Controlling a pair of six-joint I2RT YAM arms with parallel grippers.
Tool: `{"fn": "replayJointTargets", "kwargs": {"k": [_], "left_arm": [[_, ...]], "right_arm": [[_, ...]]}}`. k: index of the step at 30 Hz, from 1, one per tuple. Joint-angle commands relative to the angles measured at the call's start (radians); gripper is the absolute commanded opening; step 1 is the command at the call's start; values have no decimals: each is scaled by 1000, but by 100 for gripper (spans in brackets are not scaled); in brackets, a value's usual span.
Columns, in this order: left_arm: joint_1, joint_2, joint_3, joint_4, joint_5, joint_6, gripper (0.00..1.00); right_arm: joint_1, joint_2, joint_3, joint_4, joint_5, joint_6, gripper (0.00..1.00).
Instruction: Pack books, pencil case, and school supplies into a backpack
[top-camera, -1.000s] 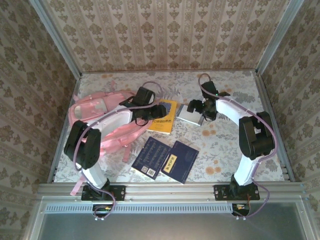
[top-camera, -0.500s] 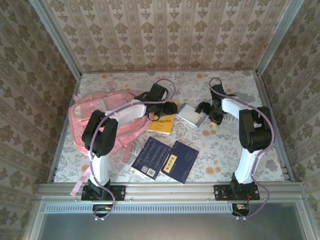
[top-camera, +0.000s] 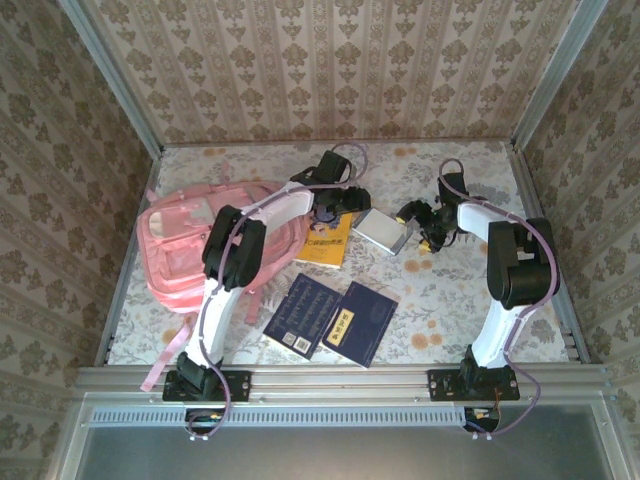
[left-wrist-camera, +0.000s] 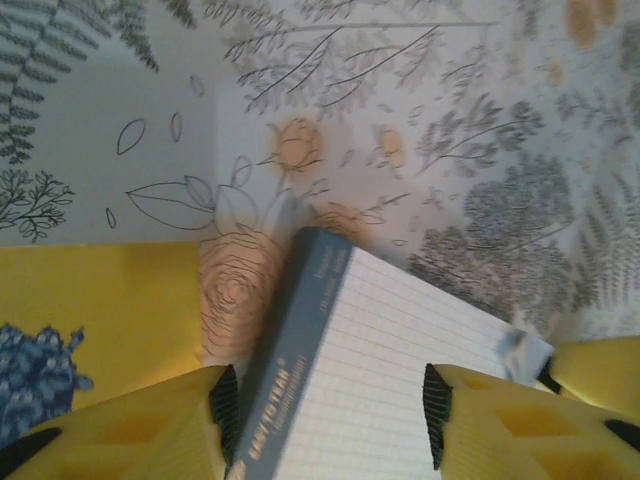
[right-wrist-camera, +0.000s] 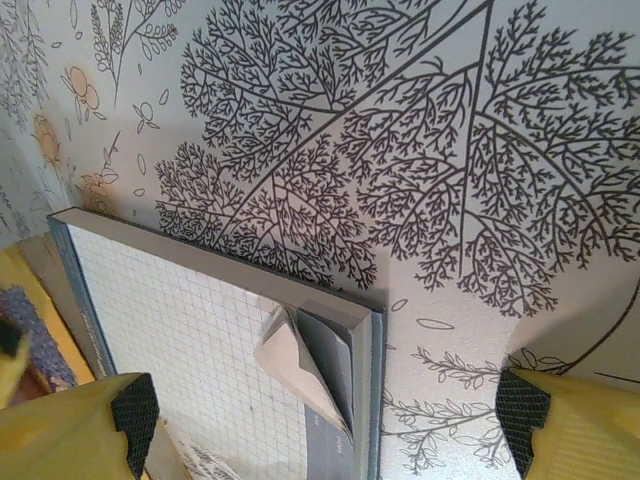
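Flowered cloth (top-camera: 450, 290) is covering the whole table. Near its middle the grey-white pad (top-camera: 383, 230) is lying flat, just beside the yellow book (top-camera: 328, 243), with the pink backpack (top-camera: 190, 240) well off to the left.

Both arms are leaning in over that pad. The left gripper (left-wrist-camera: 330, 410) is hanging above it with jaws half spread, one finger by the grey spine and the other over the gridded face. Whether either is touching, I cannot tell. The right gripper (right-wrist-camera: 328, 410) is standing wide open by a corner where a paper flap is curling up.

To my eye they are lining up to lift the pad. I'd be bringing the jaws down astride a narrow edge, clear of the book, and closing squarely.
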Motion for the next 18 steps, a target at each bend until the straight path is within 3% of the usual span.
{"fn": "replayJointTargets", "kwargs": {"k": [1, 18], "left_arm": [[13, 52, 85, -30, 33, -13, 57], [-20, 158, 119, -46, 90, -76, 58]], "right_arm": [[26, 42, -41, 128, -145, 49, 90], [40, 64, -28, 316, -291, 185, 86]]}}
